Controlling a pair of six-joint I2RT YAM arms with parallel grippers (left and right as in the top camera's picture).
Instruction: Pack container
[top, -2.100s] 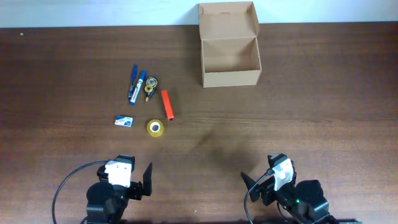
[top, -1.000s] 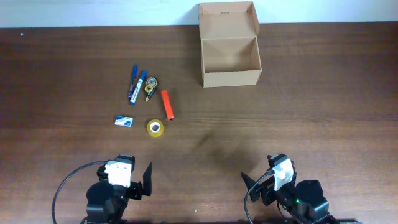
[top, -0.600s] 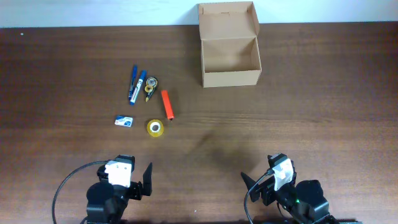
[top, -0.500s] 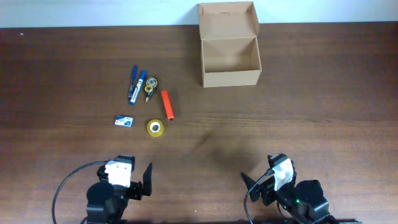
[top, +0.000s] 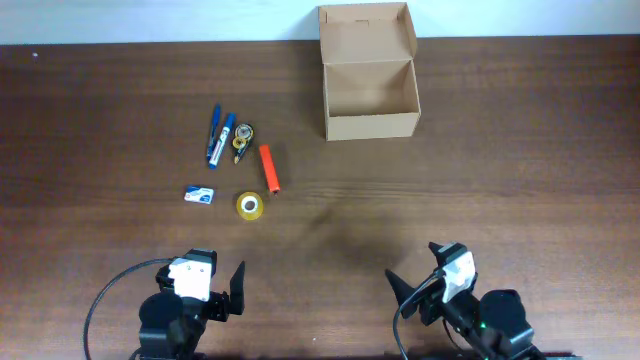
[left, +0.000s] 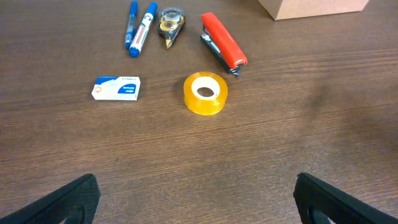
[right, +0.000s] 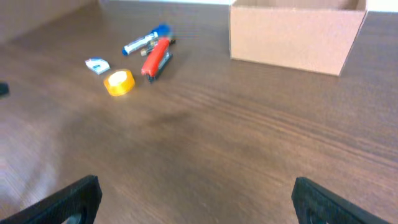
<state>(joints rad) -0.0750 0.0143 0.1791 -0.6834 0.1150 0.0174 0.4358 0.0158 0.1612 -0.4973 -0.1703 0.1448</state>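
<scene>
The brown cardboard container (top: 368, 98) stands open at the back of the table, lid flap up, and nothing shows inside; it also shows in the right wrist view (right: 295, 34). To its left lie two blue pens (top: 218, 137), a correction tape (top: 243, 140), an orange stapler (top: 269, 168), a white eraser box (top: 199, 195) and a yellow tape roll (top: 250, 205). The roll (left: 205, 93) and stapler (left: 224, 48) show in the left wrist view. My left gripper (top: 232, 285) (left: 196, 199) is open and empty near the front edge. My right gripper (top: 400, 290) (right: 196, 198) is open and empty at the front right.
The table is dark brown wood (top: 500, 190). Its back edge meets a pale wall just behind the container. Black cables loop beside both arm bases at the front edge.
The right arm has risen slightly and turned a little. The left arm and all objects have not moved.
</scene>
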